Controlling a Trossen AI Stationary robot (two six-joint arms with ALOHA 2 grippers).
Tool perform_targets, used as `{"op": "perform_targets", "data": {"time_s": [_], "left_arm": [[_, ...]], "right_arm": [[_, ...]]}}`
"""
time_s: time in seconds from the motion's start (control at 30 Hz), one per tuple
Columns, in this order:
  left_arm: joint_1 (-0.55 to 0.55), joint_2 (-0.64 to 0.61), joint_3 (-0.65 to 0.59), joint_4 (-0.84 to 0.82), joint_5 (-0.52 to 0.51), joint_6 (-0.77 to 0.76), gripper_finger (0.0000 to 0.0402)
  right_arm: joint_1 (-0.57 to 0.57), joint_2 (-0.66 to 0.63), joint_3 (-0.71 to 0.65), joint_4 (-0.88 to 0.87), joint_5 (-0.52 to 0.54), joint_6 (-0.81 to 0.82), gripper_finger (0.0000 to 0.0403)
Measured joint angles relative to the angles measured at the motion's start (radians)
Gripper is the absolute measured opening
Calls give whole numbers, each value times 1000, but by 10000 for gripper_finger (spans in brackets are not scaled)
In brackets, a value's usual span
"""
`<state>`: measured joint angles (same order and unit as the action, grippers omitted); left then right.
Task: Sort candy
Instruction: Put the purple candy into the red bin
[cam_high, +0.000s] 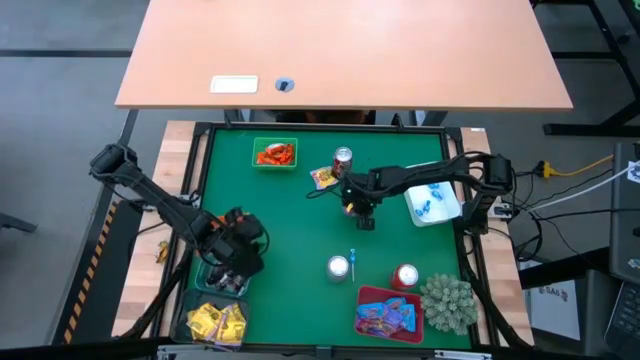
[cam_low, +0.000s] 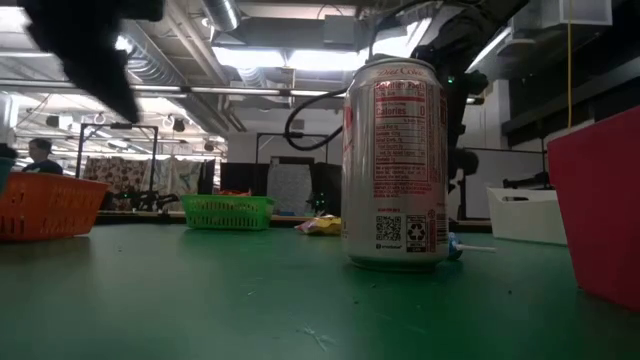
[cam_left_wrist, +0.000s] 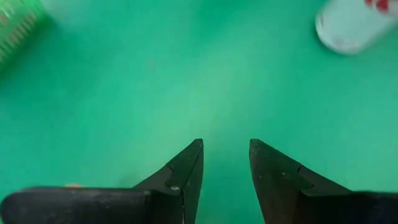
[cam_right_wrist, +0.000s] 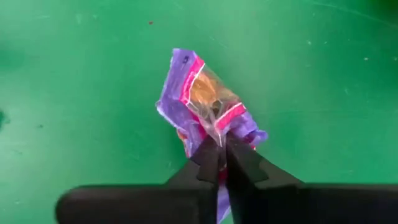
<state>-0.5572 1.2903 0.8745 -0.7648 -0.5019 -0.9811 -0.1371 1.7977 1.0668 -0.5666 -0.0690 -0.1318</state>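
My right gripper (cam_right_wrist: 217, 149) is shut on a purple-and-pink candy packet (cam_right_wrist: 208, 102) with orange contents, at mid table (cam_high: 355, 205) near the far can (cam_high: 343, 160). A yellow packet (cam_high: 323, 178) lies flat on the mat beside that can. A blue lollipop (cam_high: 352, 262) lies by the near can (cam_high: 338, 267). My left gripper (cam_left_wrist: 226, 155) is open over bare green mat at the near left (cam_high: 235, 262) and holds nothing. Sorted candy fills a green basket (cam_high: 275, 154), a white bin (cam_high: 432, 203), a red bin (cam_high: 388, 313) and a yellow-filled bin (cam_high: 215, 322). My right gripper pinches the purple packet between its two fingertips (cam_right_wrist: 208, 158), around its middle. The fingers come from above, pointing down. The rest of the packet sticks out on both sides of the fingertips over the green mat; I cannot tell whether it touches the mat.
Three red-and-silver cans stand on the mat, the third (cam_high: 405, 277) by the red bin. A spiky grey-green plant (cam_high: 447, 300) sits at the near right corner. In the low view an orange basket (cam_low: 40, 215) stands at the left. Open mat lies between the two arms.
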Motion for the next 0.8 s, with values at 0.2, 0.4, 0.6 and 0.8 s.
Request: {"op": "perform_targets", "data": {"time_s": [0.2, 0.4, 0.6, 0.8], "left_arm": [[104, 0, 0, 101, -74, 137, 119], [215, 0, 0, 200, -75, 287, 119], [306, 0, 0, 273, -74, 442, 119], [383, 0, 0, 356, -73, 607, 119]], "right_arm": [[0, -29, -1, -32, -97, 4, 19], [26, -103, 57, -95, -109, 32, 8], [125, -166, 128, -140, -126, 51, 4], [250, -188, 195, -187, -125, 164, 2]]}}
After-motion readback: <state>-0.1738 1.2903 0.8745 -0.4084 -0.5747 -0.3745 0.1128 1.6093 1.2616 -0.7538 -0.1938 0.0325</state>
